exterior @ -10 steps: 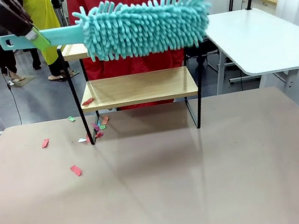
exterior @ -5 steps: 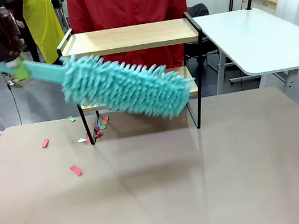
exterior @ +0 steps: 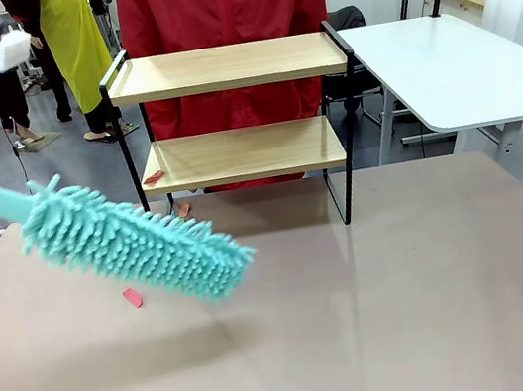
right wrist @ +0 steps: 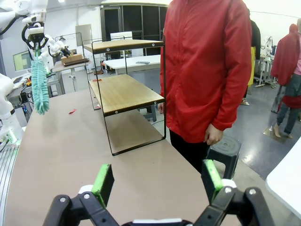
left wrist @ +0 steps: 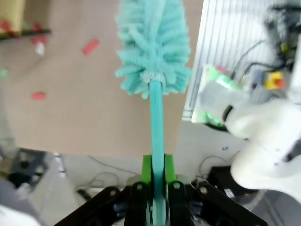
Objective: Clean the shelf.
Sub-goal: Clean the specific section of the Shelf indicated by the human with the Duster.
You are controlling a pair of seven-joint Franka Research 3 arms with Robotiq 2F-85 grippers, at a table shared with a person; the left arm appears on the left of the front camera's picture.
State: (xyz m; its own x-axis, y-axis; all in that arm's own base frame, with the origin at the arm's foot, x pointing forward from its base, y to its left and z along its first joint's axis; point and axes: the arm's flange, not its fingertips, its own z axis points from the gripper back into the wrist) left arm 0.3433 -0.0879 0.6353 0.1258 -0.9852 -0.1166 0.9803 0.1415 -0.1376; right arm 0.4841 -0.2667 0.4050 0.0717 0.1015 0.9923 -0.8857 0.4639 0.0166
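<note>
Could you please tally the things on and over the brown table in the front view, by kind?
Shelf: 1
Duster: 1
Paper scraps in plain sight: 3 (one on the lower board, one under the shelf, one on the table; the duster may hide more)
Total: 5

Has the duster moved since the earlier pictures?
Yes. The duster, held in the left gripper, has swung down and to the picture's left of the shelf, now hanging over the table.
</note>
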